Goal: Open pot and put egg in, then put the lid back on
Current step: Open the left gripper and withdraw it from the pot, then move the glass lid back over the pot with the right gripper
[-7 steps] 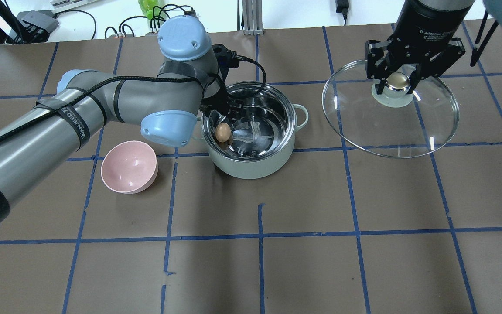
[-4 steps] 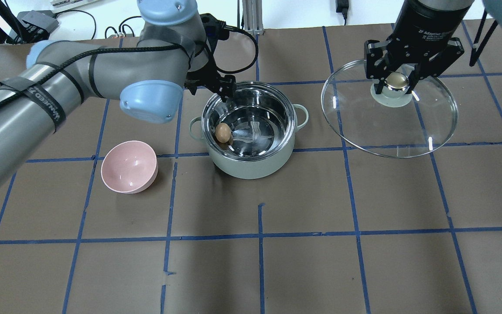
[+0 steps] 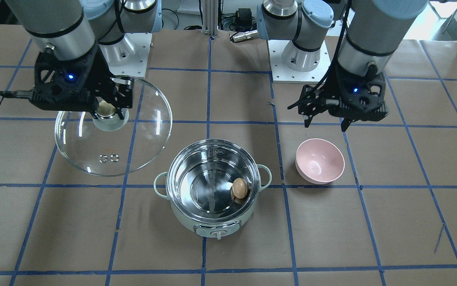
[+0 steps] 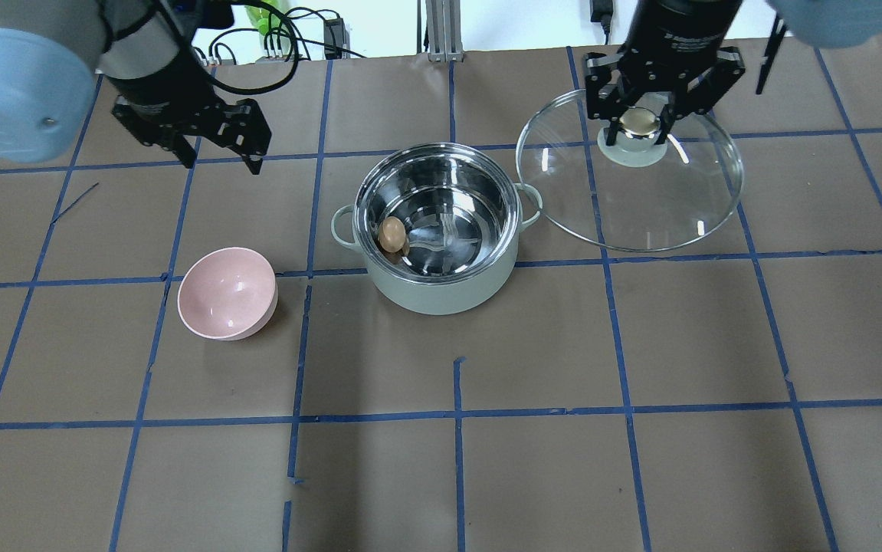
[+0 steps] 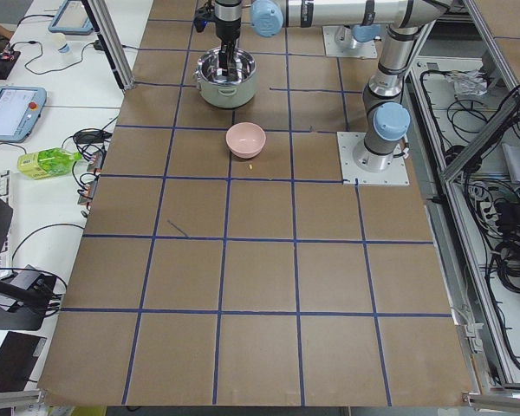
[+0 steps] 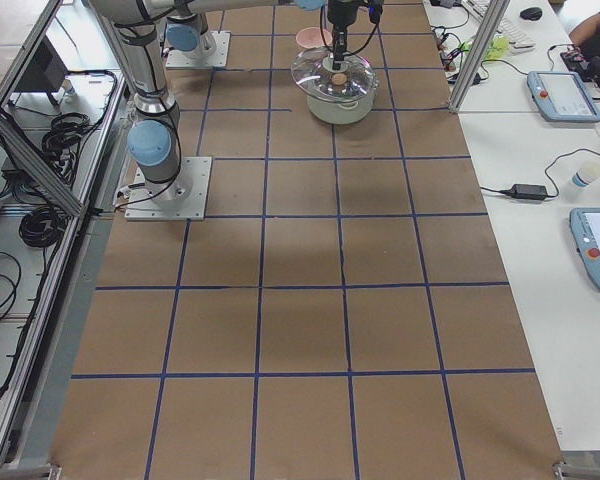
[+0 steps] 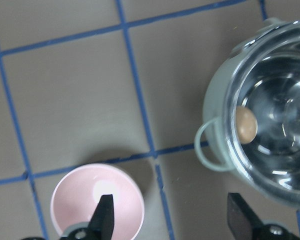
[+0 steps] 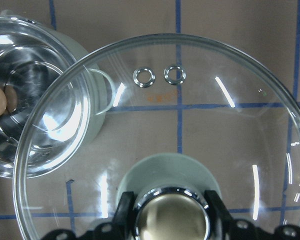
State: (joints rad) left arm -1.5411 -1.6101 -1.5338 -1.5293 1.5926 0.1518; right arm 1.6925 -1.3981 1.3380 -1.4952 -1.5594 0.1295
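Front-facing view: right gripper [image 3: 107, 108] raised, jaws clamped on knob [image 3: 110, 120] of lid [image 3: 141, 135], lid hanging clear beside pot [image 3: 184, 220]. Left gripper [image 3: 325, 125] poised high near pink bowl [image 3: 319, 161], jaws apart, empty. Overhead: egg [image 4: 391, 234] lying inside open pot, against wall on robot's left; lid's rim overlapping one loop handle [image 4: 532, 205]. Left wrist view: fingers [image 7: 106, 215] spread wide, bowl and pot below. Right wrist view: two vent rings [image 8: 144, 76] plain, not made out overhead.

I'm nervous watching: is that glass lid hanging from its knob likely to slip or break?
Probably fragile: the lid looks like clear glass. The right gripper pinches only its small, shiny knob, so it might slip or tilt. Wide as the pot, it is likely fairly heavy.
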